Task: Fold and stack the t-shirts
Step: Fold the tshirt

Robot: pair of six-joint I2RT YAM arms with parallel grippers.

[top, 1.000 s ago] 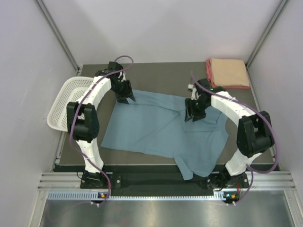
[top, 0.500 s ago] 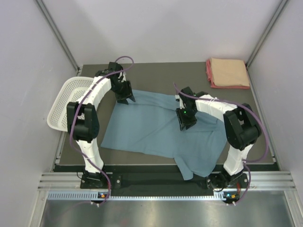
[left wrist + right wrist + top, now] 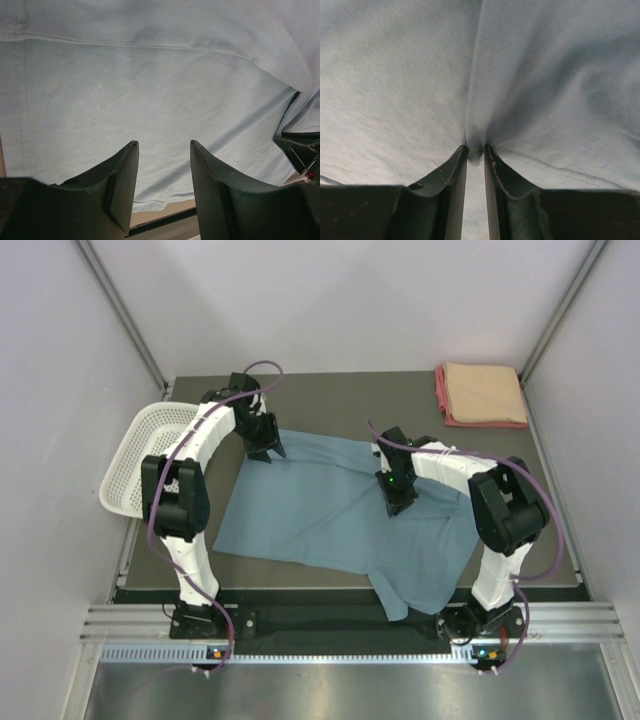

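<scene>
The blue-grey t-shirt lay across the table; our right gripper pinched its fold, our left gripper stood open.

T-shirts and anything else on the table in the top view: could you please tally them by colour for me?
Blue-grey t-shirt: 1
Peach t-shirt: 1
Pink-red t-shirt: 1
White basket: 1
Total: 4

Soft, even overhead light; faint shadows; all views reasonably sharp.
</scene>
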